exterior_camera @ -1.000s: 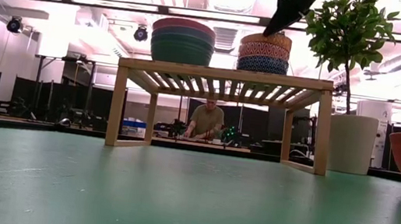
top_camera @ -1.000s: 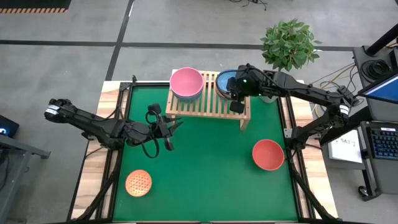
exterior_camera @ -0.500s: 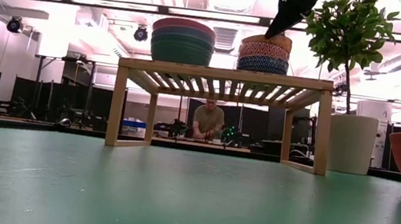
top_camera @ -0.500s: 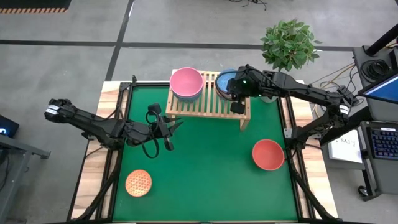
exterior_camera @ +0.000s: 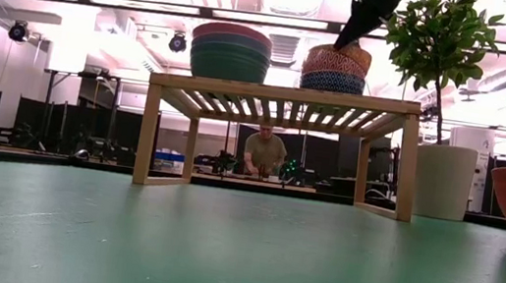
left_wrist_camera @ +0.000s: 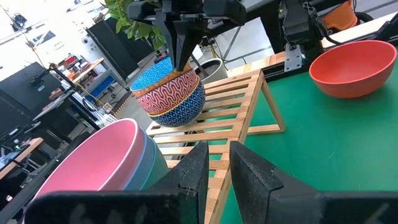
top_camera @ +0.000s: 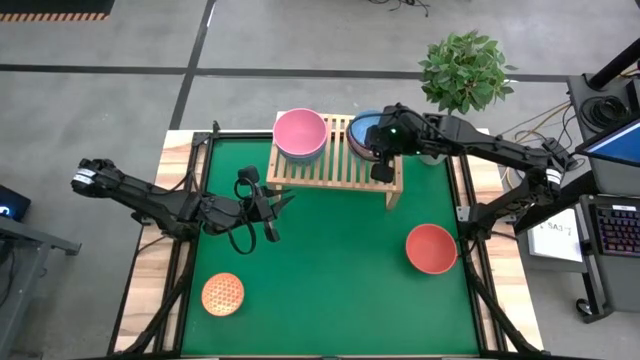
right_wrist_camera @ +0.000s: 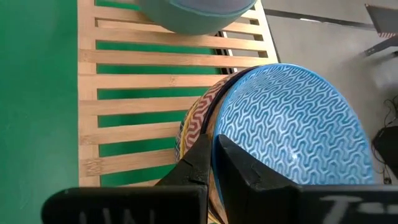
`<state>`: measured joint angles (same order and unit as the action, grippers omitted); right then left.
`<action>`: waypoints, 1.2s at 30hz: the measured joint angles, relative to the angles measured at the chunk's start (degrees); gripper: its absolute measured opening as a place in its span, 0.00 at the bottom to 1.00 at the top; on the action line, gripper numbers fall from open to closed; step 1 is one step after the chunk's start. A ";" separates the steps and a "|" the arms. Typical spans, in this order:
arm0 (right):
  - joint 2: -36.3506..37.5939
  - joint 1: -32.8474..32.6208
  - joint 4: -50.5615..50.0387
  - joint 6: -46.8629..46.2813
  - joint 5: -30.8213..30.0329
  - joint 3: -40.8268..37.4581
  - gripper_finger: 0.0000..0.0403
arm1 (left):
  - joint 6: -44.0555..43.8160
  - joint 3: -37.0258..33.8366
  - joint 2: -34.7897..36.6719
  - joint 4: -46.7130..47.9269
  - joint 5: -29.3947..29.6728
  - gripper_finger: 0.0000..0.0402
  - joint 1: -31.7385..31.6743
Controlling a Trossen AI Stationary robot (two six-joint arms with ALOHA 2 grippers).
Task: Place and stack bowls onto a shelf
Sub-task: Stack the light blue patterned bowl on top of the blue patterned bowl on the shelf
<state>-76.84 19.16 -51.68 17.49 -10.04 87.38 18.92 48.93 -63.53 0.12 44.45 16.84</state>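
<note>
Now right gripper [right_wrist_camera: 214, 163] on light blue bowl [right_wrist_camera: 292, 124] rim.

Bright, even overhead lighting.
Blown-out glare from long ceiling light strips [exterior_camera: 250, 18] in low view; soft short shadows on flat green table mat [top_camera: 330, 270]; sharp focus overall.

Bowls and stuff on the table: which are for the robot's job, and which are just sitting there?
For the job: pink bowl, light blue bowl, red bowl, orange bowl, shelf, right gripper.
Just there: plant, keyboard.
</note>
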 joint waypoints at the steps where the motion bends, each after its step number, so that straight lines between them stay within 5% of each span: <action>1: 0.14 0.00 0.12 0.02 0.00 0.03 0.02 | 0.00 0.00 0.00 0.00 0.00 0.12 0.00; 36: 0.76 -0.04 2.71 -0.92 2.58 0.43 0.02 | 0.04 0.00 -0.02 0.38 0.00 0.12 0.01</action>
<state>-76.07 19.11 -48.97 16.56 -7.46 87.81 18.96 48.93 -63.55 0.50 44.45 16.85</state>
